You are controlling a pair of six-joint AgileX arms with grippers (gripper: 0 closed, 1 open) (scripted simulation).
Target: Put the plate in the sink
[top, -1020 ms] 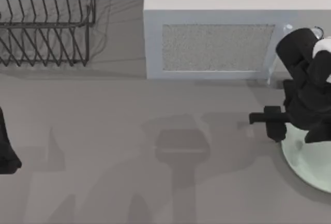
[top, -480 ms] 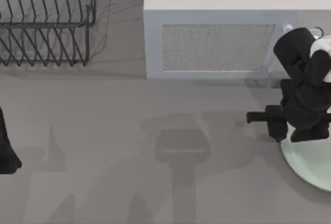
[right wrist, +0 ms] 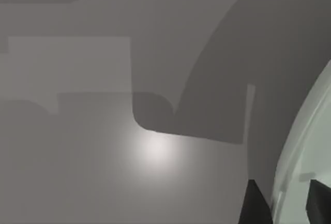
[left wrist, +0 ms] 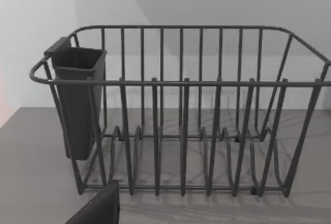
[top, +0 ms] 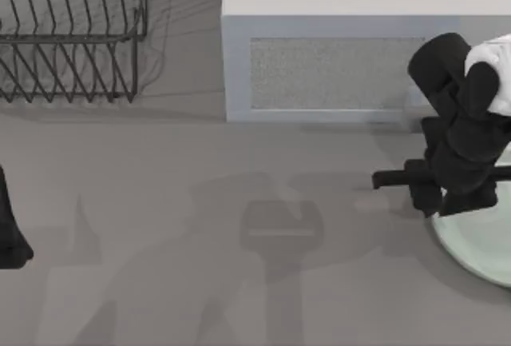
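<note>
The pale mint-green plate [top: 479, 242] lies at the table's right edge, partly cut off by the frame and partly under my right arm. My right gripper [right wrist: 287, 203] straddles the plate's rim [right wrist: 310, 141], one dark fingertip [right wrist: 254, 203] outside it and the other inside, shut on it. From above, the black right gripper [top: 459, 198] sits over the plate's near-left rim, just in front of the microwave's right end. My left gripper [top: 12, 234] is parked at the table's left edge. The sink is out of view.
A grey-white microwave [top: 335, 74] stands at the back, centre to right. At the back left is a black wire dish rack [top: 72, 34], which the left wrist view shows with a dark cutlery holder [left wrist: 77, 100] hung on one end. Bare grey tabletop [top: 239, 202] spreads between.
My right arm has shifted a little left and toward the back, now covering the microwave's right end. The plate's visible edge has moved with it. The left arm has not moved.
</note>
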